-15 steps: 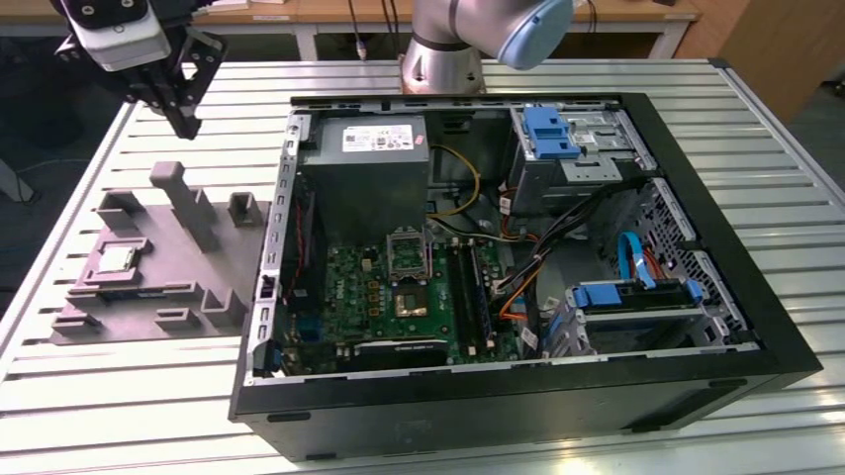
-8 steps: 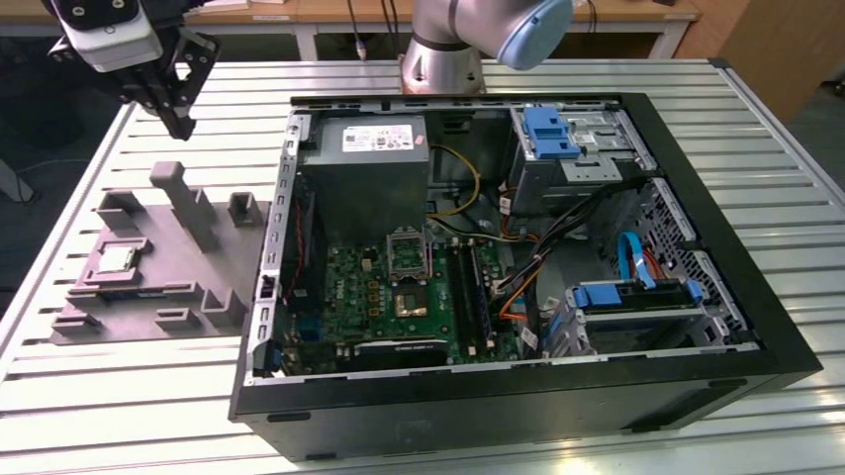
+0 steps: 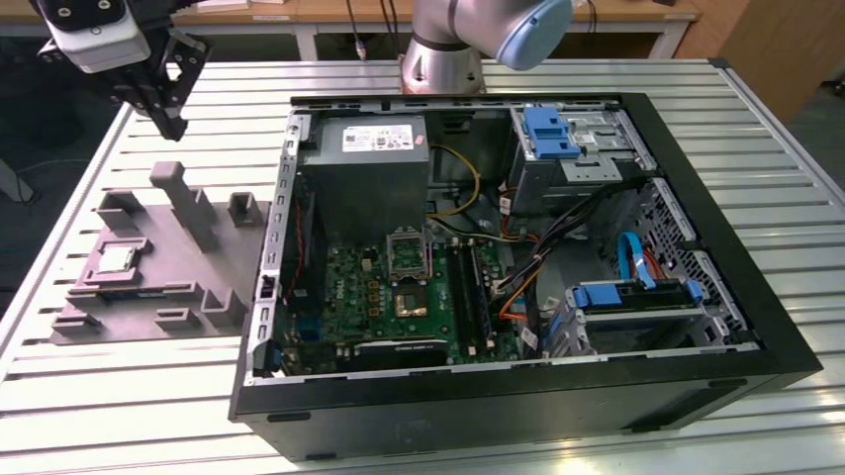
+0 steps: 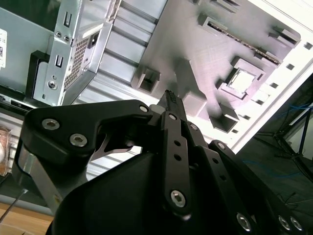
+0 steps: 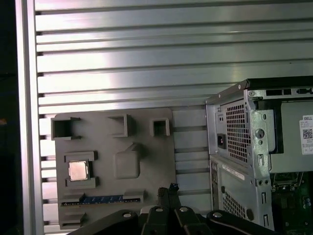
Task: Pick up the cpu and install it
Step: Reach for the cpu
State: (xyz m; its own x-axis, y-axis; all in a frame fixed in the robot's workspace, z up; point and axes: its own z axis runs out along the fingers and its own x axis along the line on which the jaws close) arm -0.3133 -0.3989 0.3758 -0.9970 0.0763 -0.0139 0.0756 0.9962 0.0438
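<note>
The gripper (image 3: 172,127) hangs above the bench (image 3: 133,406), its fingers pressed together and holding nothing, well apart from the cpu (image 3: 117,259). The cpu lies flat in a square recess of the grey fixture plate (image 3: 126,319), beside the open computer case (image 3: 528,421). For a clean pick, centre over the chip, spread the fingers wider than it, descend square, and grip opposite edges without tilting it.

The word DELL can be read; the rest of the white label (image 3: 376,139) (on the grey power supply (image 3: 370,198)) is illegible.
</note>
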